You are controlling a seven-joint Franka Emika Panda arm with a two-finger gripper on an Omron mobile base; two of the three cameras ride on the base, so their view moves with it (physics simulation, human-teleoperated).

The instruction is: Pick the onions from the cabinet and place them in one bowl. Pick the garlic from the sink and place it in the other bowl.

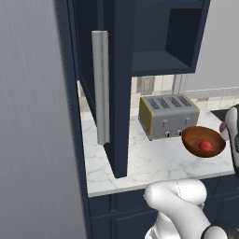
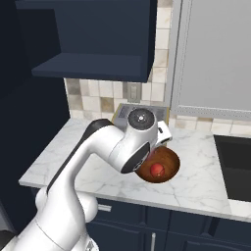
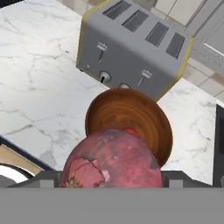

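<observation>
Holding the pinkish onion [image 3: 111,159] tight between its two tips, the end effector [image 3: 111,177] hangs just above the brown bowl [image 1: 192,138]. The red onion [image 1: 205,145] already lies inside that bowl, which sits on the white desk [image 1: 140,161] right in front of the toaster [image 1: 167,114], near the front edge. The blue cabinet [image 1: 161,35] stands open, and its shelf looks bare. So I think the onion part is almost done: this one only needs letting go. The garlic job looks not started; the black sink [image 2: 235,164] is at the desk's right end.
</observation>
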